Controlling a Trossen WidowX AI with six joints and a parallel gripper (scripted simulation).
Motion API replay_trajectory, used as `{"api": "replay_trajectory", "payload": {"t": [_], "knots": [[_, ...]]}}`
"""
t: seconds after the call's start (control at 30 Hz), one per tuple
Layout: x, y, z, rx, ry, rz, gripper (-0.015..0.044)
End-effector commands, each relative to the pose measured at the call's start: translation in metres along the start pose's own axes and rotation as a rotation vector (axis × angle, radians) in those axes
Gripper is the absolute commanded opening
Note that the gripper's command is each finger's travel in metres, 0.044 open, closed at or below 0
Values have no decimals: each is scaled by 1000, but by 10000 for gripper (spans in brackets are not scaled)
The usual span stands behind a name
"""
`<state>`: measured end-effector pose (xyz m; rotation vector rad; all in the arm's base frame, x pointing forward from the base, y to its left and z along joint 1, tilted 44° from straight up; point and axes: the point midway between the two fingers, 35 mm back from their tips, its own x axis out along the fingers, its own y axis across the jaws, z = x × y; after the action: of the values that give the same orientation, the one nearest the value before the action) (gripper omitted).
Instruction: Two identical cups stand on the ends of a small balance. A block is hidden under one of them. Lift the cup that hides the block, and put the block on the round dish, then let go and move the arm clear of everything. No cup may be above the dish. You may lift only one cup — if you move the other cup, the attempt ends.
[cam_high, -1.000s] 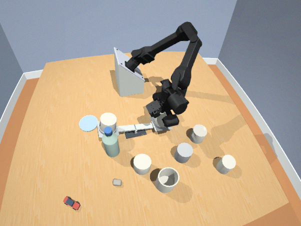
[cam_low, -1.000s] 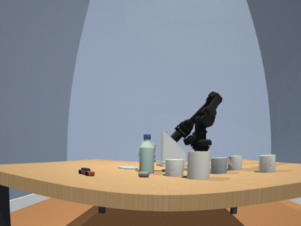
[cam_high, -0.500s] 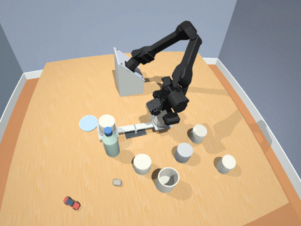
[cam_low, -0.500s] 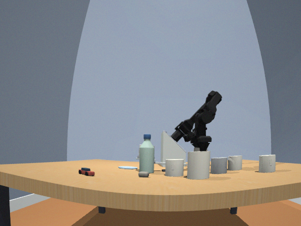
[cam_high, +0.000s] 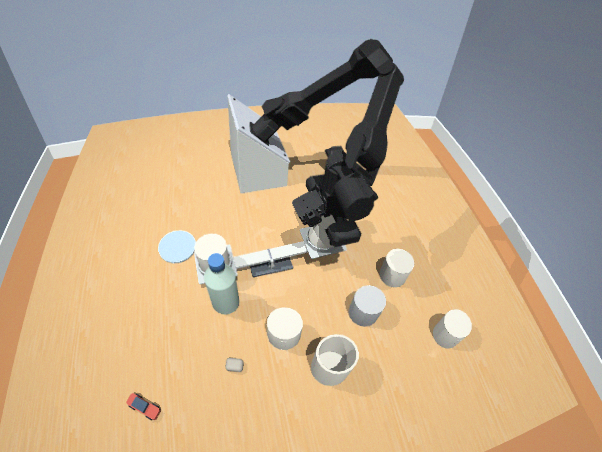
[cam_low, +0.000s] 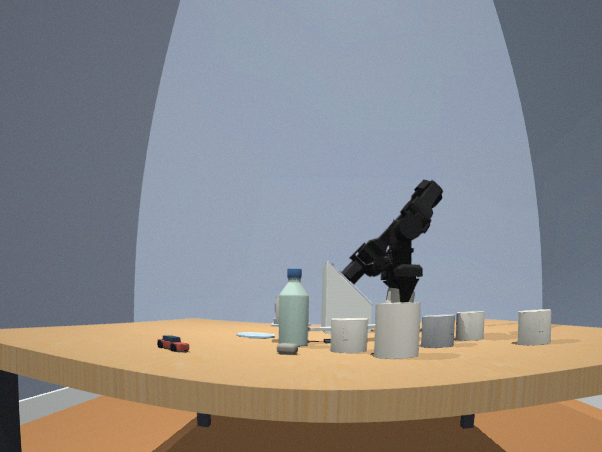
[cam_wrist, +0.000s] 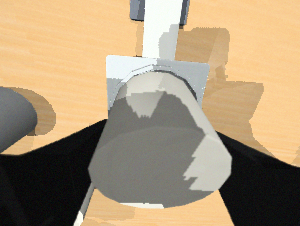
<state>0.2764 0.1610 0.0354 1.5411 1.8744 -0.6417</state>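
My gripper (cam_high: 326, 224) (cam_wrist: 154, 127) is shut on the right cup (cam_high: 319, 236) (cam_low: 394, 294) (cam_wrist: 150, 172), a pale upside-down cup at the right end of the balance (cam_high: 290, 252) (cam_wrist: 161, 37). One finger is on each side of it. The cup is at its square plate (cam_wrist: 116, 67); I cannot tell whether its rim touches the plate. The left cup (cam_high: 211, 248) stands on the balance's left end, partly behind the bottle. The round light-blue dish (cam_high: 176, 246) (cam_low: 255, 335) lies just left of that cup, with nothing on it. The block is not visible.
A green bottle (cam_high: 223, 292) (cam_low: 294, 320) stands close in front of the left cup. A grey wedge box (cam_high: 262, 167) is behind the balance. Several cups, including a grey one (cam_high: 367, 306) and an open one (cam_high: 334, 367), stand front right. A small grey cylinder (cam_high: 234, 365) and toy car (cam_high: 143, 406) lie in front.
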Motion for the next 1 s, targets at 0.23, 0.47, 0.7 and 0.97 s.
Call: {"api": "replay_trajectory", "payload": {"t": [0.23, 0.47, 0.7, 0.97], "knots": [[-16, 5, 2, -8, -10, 13, 0], [-25, 5, 2, -8, -11, 13, 0], [-34, 5, 2, -8, -11, 13, 0], [-44, 4, 2, -7, -11, 12, 0]]}}
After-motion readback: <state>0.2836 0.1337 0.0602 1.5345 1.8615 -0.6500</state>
